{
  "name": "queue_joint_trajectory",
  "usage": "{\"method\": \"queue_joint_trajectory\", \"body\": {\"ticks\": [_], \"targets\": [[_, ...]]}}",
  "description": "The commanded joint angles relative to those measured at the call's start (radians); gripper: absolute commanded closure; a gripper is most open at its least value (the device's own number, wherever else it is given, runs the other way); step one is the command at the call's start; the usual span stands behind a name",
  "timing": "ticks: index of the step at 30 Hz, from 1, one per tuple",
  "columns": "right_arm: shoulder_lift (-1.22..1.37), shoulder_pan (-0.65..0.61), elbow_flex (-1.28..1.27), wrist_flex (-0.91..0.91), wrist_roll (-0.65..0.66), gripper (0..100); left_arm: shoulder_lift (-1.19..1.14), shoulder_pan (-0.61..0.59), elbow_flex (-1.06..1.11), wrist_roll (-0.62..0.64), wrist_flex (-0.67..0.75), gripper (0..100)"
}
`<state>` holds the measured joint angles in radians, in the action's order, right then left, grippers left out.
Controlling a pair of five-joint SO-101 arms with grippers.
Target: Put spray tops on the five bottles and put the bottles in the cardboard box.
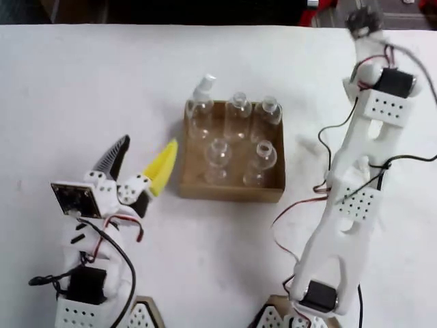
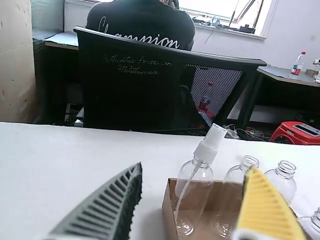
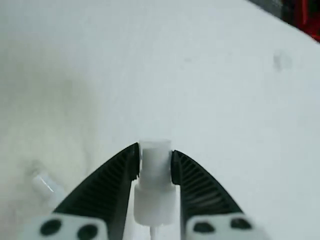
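One white desk carries everything. My right arm stretches to the desk's far right corner, well apart from the cardboard box in the middle. In the box five bottles stand upright: a capped bottle at the back left and four open-necked bottles. The left gripper sits much nearer the box, just beside its left wall, fingers spread and empty. The right gripper has its fingers pinching a spray top by the head, long axis running back along the fingers toward the wrist. I judge the carry must go leftward and nearer, to an open neck. The dip tube is cut off, and I cannot tell whether the top touches the desk.
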<state>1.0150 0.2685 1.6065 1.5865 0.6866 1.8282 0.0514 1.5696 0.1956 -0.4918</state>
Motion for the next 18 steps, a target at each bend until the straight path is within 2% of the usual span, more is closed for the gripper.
{"method": "queue_joint_trajectory", "body": {"ticks": [1, 10, 18], "targets": [[-0.275, -0.053, 0.058, 0.058, -0.161, 98.3, 0.008, 0.024, -0.006, -0.014, 0.005, 70], [-0.611, -0.166, 0.048, 0.139, -0.198, 98.3, 0.008, 0.024, -0.006, -0.014, 0.005, 70], [-0.832, -0.177, 0.048, 0.143, -0.199, 98.3, 0.008, 0.024, -0.006, -0.014, 0.005, 70]]}}
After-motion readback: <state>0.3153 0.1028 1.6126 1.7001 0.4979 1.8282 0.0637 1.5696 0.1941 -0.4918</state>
